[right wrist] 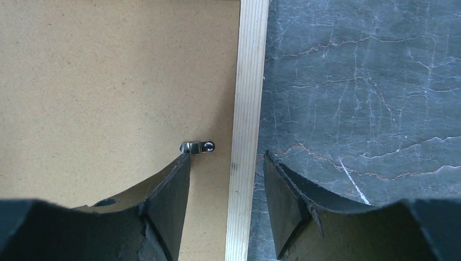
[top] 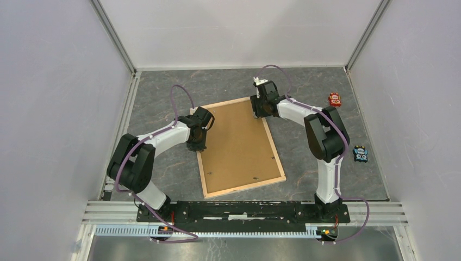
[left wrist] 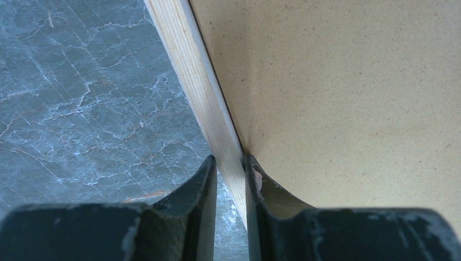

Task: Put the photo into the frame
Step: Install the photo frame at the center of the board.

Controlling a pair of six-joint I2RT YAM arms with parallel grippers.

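The pale wood frame (top: 244, 186) lies flat on the grey marble table with a brown backing board (top: 239, 144) inside its rails. No photo shows in any view. My left gripper (top: 198, 145) is at the frame's left rail. In the left wrist view the gripper (left wrist: 229, 163) is shut on that rail (left wrist: 190, 70), with one finger outside it and one on the board side. My right gripper (top: 260, 113) is at the far right corner. In the right wrist view it (right wrist: 226, 160) is open and straddles the right rail (right wrist: 249, 81), and its left finger is just below a small metal clip (right wrist: 197, 147).
A small red toy (top: 335, 99) and a small blue toy (top: 360, 153) lie on the table to the right of the right arm. White walls enclose the table on the left, the back and the right.
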